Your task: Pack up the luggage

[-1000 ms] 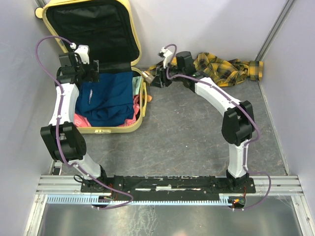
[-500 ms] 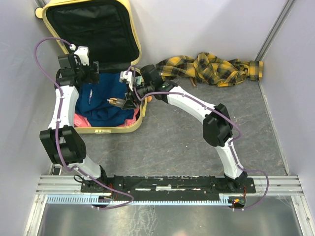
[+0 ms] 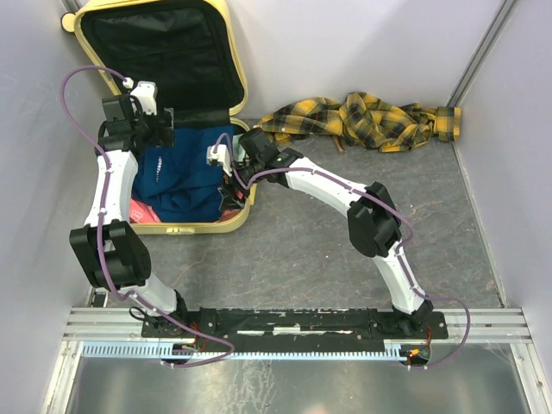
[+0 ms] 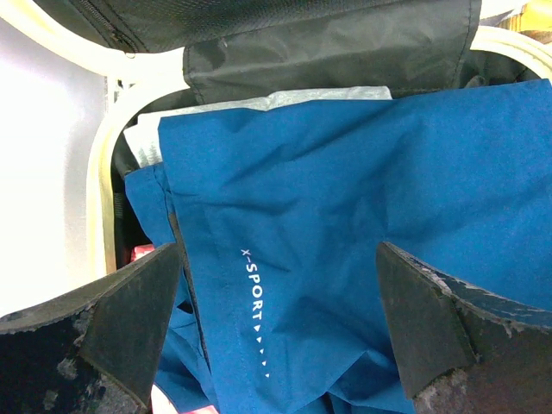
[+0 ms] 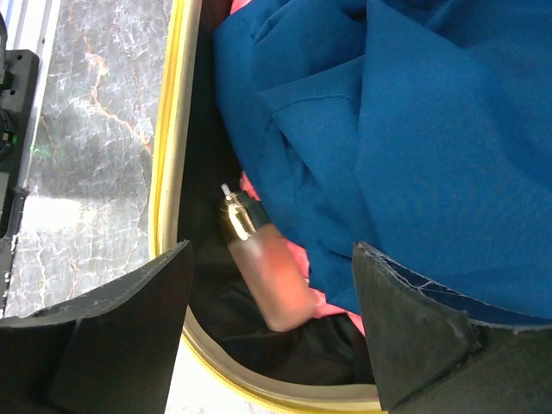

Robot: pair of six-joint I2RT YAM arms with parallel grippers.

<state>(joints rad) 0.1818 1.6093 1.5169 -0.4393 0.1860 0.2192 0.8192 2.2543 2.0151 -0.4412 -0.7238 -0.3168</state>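
The luggage [image 3: 191, 228], a pale-yellow hard-shell suitcase, lies open at the back left with its black-lined lid [image 3: 159, 52] raised. A blue garment [image 3: 185, 172] fills it over pink cloth. My right gripper [image 3: 231, 185] hangs open over the suitcase's right rim [image 5: 168, 172]. In the right wrist view a frosted pink bottle with a gold cap [image 5: 274, 280] lies loose and blurred on the black lining, free of both fingers of the right gripper [image 5: 272, 250]. My left gripper [image 3: 155, 129] is open above the blue garment [image 4: 345, 190] near the hinge.
A yellow-and-black plaid cloth [image 3: 362, 116] lies bunched along the back wall, with a small yellow roll [image 3: 447, 122] at its right end. Grey walls close in on both sides. The arms' base rail [image 3: 293, 323] runs along the near edge.
My right arm swung left from the plaid cloth to the suitcase carrying the bottle, then opened; the bottle now lies loose inside. The left arm has not moved.
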